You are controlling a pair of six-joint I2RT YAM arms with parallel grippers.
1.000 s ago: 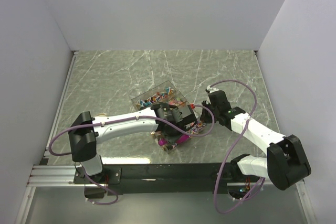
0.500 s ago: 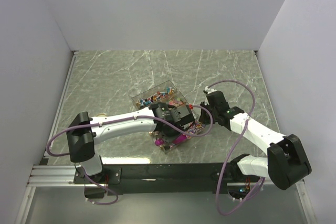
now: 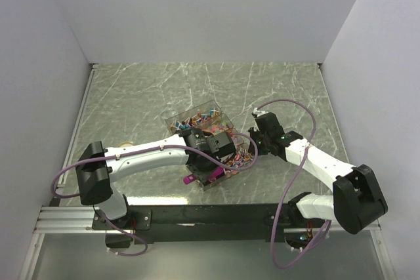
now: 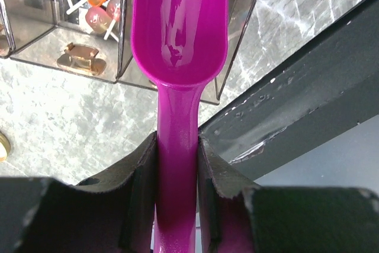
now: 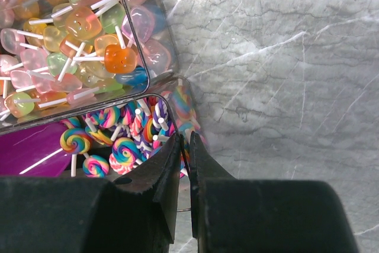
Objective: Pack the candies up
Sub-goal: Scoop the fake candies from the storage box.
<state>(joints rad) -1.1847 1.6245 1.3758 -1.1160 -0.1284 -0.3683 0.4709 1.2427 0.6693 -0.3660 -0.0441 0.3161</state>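
The left gripper (image 4: 176, 149) is clamped tight on the handle of the magenta scoop (image 4: 179, 22), both fingers (image 4: 141, 182) pressed flat against its sides. In the left wrist view the scoop's bowl points to 12 o'clock, bare inside, and lies against the clear box (image 4: 240, 25). A small brass latch (image 4: 77, 56) sits on the box wall at 10 o'clock, and a black rail (image 4: 308, 105) crosses at 4 o'clock. The right gripper (image 5: 185, 145) is all but closed, its jaws nipping the thin rim of the box; from above, this grip is on the box's 3 o'clock side, and the scoop pokes out at its 6 o'clock side. The candies (image 5: 89, 25) are inside the box, which rests near the middle of the marble table (image 5: 284, 57). In the right wrist view, pastel square ones on white sticks fill the compartment at 10 o'clock. Striped swirl ones crowd the compartment at 8 o'clock, just beside the fingertips. Magenta shows through the wall at 9 o'clock.
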